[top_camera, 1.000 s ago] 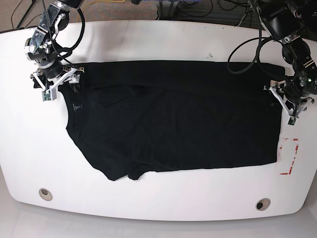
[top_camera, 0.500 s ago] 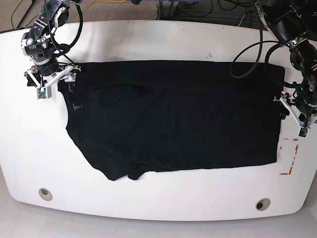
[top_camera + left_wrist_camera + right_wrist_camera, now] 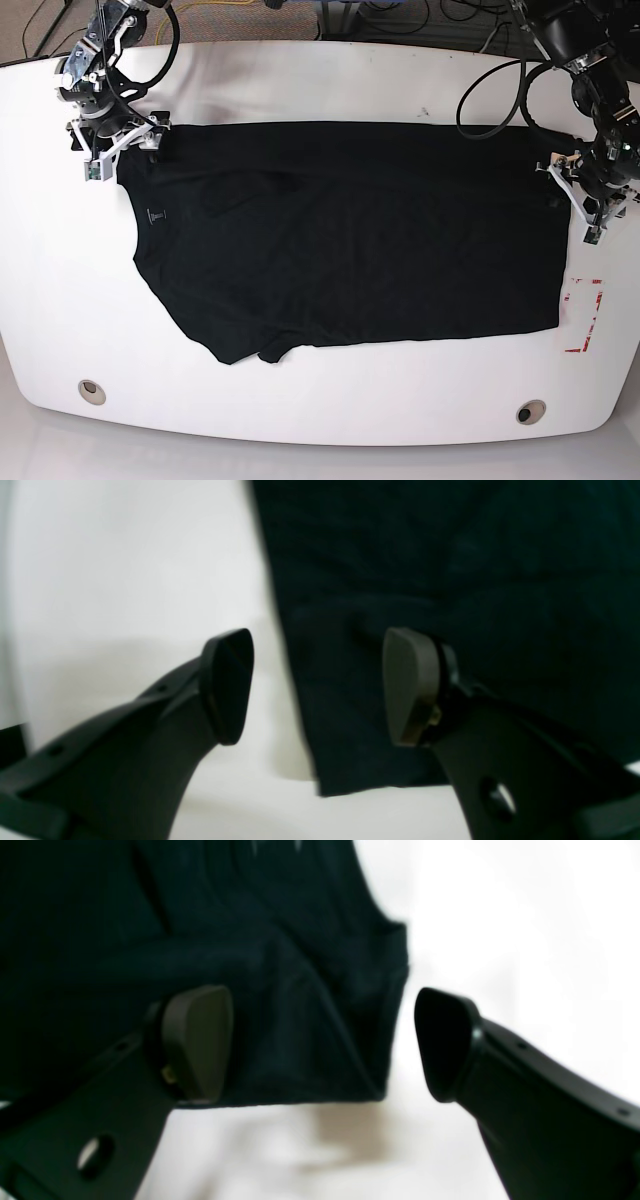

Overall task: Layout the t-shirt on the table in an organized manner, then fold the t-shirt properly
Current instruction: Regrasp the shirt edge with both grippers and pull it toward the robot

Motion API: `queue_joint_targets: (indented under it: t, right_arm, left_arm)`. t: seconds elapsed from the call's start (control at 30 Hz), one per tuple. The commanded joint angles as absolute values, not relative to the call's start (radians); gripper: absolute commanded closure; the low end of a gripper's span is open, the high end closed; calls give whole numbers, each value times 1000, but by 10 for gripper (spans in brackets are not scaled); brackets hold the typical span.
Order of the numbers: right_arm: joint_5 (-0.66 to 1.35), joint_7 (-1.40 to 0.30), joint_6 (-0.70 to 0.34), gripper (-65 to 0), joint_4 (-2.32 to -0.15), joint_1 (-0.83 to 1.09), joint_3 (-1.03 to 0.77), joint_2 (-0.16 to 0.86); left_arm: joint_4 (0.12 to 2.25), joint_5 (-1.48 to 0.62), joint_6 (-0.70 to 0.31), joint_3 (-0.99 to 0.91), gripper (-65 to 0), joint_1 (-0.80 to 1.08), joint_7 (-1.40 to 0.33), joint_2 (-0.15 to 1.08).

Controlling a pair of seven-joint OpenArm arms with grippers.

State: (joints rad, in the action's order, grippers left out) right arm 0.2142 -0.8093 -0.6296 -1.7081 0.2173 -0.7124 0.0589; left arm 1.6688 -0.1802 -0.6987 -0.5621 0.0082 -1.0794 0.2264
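Observation:
The black t-shirt [image 3: 350, 235] lies spread flat across the white table [image 3: 320, 80], its grey neck label [image 3: 155, 216] at the left. My right gripper [image 3: 120, 150] hangs open over the shirt's far left corner. In the right wrist view that corner of the t-shirt [image 3: 150, 915] sits between the spread fingers of the right gripper [image 3: 322, 1040]. My left gripper [image 3: 578, 205] stands open at the shirt's right edge. The left wrist view has the left gripper [image 3: 320, 685] astride the edge of the t-shirt [image 3: 450, 555], one finger [image 3: 410, 685] over cloth, the other over bare table.
Two round grommet holes [image 3: 91, 391] [image 3: 530, 411] sit near the front edge. A red-marked rectangle [image 3: 585, 315] lies just right of the shirt's near right corner. Black cables [image 3: 490, 110] loop over the table's far right.
My right gripper has moved toward the table's far edge, up along the shirt's left corner. My left gripper swung out toward the near right and came back to the shirt's right edge.

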Motion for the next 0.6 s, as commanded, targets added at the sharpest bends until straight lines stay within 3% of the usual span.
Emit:
queue_joint_targets:
  t: [0.0,0.3,0.57]
  right_arm:
    - [228,-763,-633,-541,-1696,211,-713,71]
    - [228,-722,-633,-450,-1626,211,-711,71]
    - [228,-708,-633,-433,-1601,211,-711,71]
  left_arm:
    - [1658,-185,-698,-567,-385,1,-1064,234]
    - [1583,-185,-698,-568,-385,1,-1064,228]
    - [1550,-185,-698,-570,-385,2,-1064,229]
